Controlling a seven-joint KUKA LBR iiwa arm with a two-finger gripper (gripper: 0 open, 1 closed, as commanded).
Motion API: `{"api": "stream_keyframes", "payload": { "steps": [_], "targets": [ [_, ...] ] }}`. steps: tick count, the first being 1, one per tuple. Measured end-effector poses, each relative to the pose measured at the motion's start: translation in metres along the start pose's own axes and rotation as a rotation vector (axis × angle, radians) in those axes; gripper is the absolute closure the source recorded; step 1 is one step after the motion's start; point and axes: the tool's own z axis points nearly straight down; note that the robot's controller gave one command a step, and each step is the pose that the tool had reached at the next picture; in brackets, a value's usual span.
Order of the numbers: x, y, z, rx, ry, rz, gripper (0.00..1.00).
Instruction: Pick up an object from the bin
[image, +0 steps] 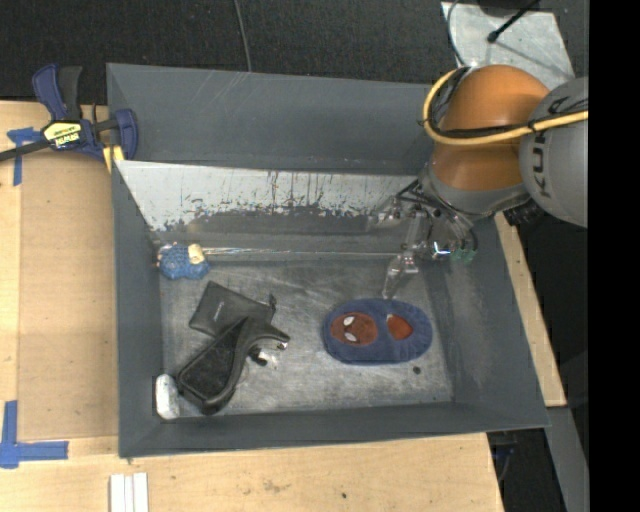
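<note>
Now arm (490, 130) in from right, gripper (403, 268) near blue oval pad (377, 335); grip state unclear.

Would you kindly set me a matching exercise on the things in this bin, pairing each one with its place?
1 black gun-shaped tool
2 blue oval dish
3 blue and yellow toy
4 hand

a back left corner
b hanging at the back right
c front left
d lying at the right, red-spotted

Pairs: 1-c, 2-d, 3-a, 4-b
</note>
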Motion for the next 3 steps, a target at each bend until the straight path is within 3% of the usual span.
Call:
{"api": "stream_keyframes", "payload": {
  "steps": [1,2,3],
  "targets": [
    [0.030,-0.007,0.066,0.000,-0.019,-0.055,0.00],
    [0.033,-0.008,0.068,0.000,-0.003,-0.056,1.00],
    [0.043,-0.010,-0.152,0.004,-0.018,-0.286,1.00]
  ]
}}
